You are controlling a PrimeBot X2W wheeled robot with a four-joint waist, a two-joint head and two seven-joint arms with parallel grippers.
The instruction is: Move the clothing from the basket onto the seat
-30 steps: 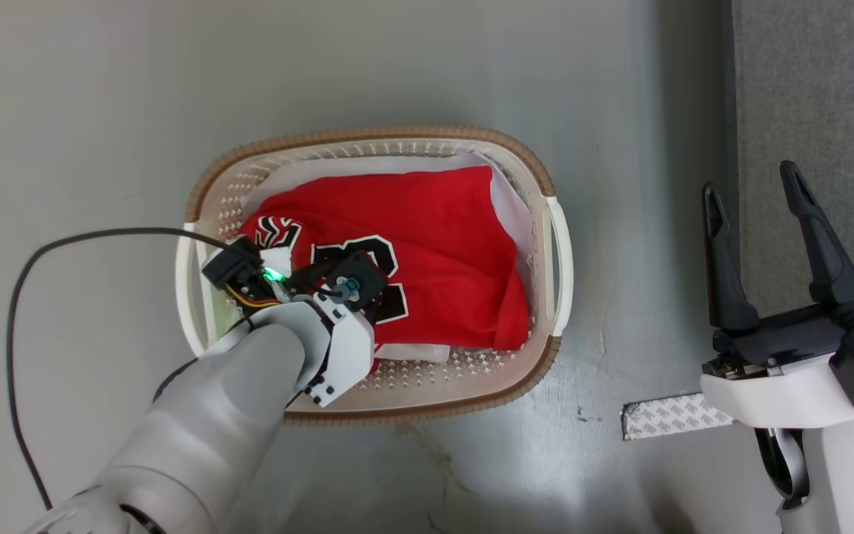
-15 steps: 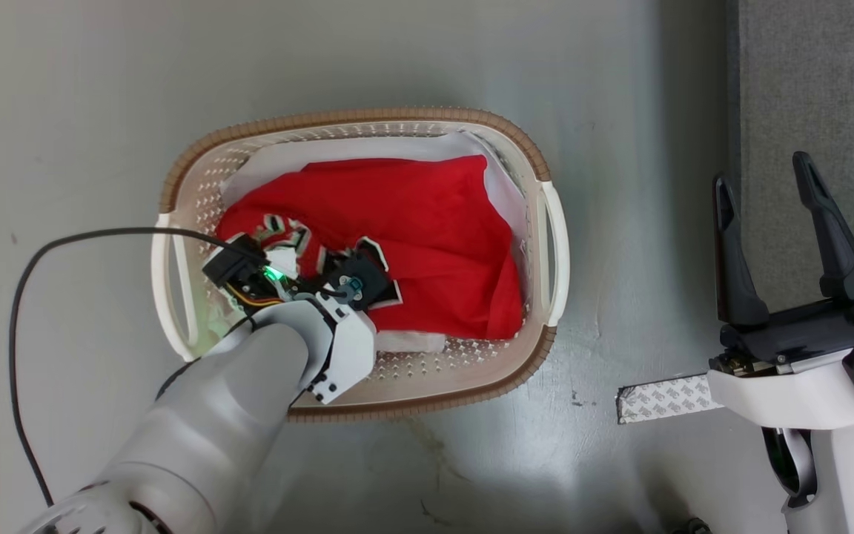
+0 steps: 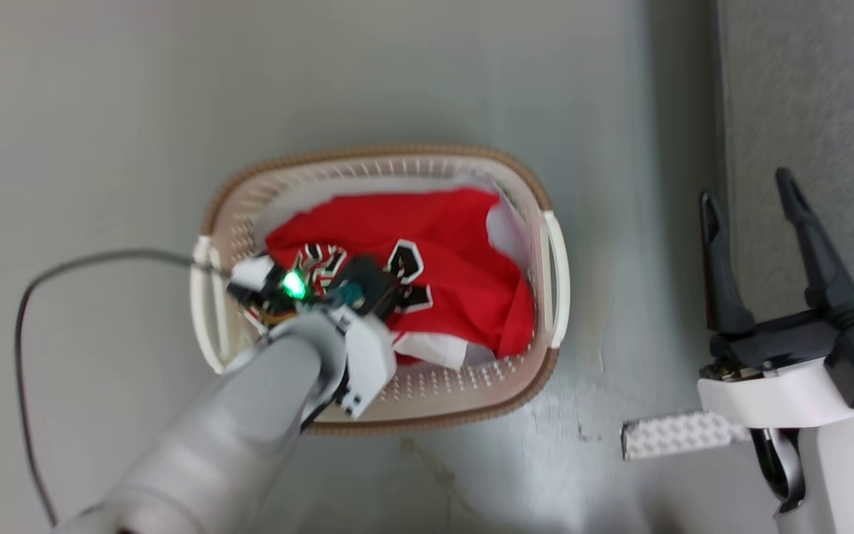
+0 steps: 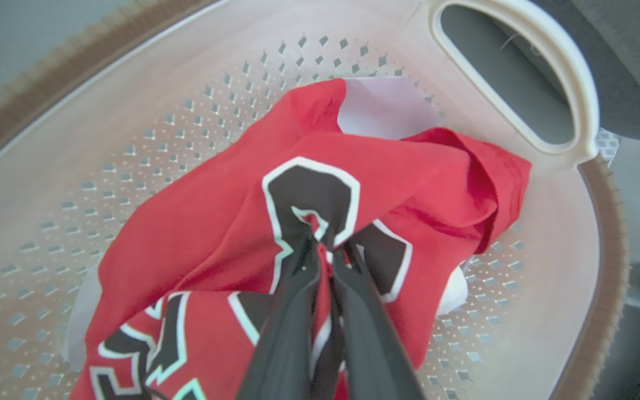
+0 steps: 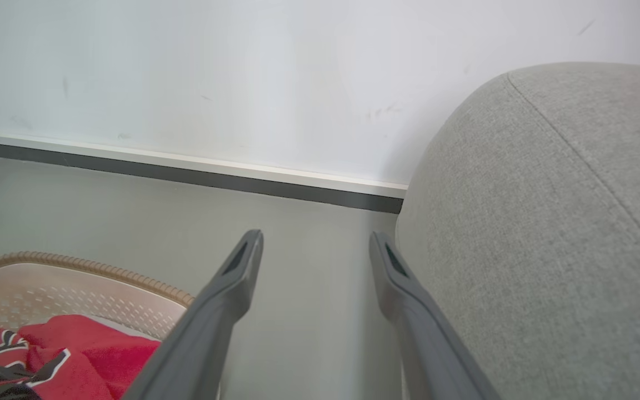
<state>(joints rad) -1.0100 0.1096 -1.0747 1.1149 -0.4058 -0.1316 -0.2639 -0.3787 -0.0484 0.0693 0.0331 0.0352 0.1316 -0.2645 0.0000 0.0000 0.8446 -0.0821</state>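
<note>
The red clothing (image 3: 457, 252) with black-and-white numerals lies bunched in the cream basket (image 3: 554, 259) on the floor. My left gripper (image 4: 323, 250) reaches down into the basket and is shut on a fold of the clothing (image 4: 214, 222) at the black numeral, pulling the fabric up into a peak. In the head view my left gripper (image 3: 353, 285) is over the basket's near left part, its fingers hidden under the wrist. My right gripper (image 3: 746, 196) stands open and empty beside the grey seat (image 3: 805, 96). My right gripper (image 5: 314, 250) points nearly level toward the wall beside the seat (image 5: 548, 222).
A white sheet (image 3: 434, 348) lies under the clothing in the basket. A black cable (image 3: 49, 274) loops over the floor on the left. A pale patterned strip (image 3: 675, 434) lies on the floor near my right arm. A wall with a dark skirting board (image 5: 186, 178) runs behind.
My left gripper has shut on the clothing and drawn the fabric together, bunching it toward the wrist. The head camera has shifted a little. My right gripper has stayed open.
</note>
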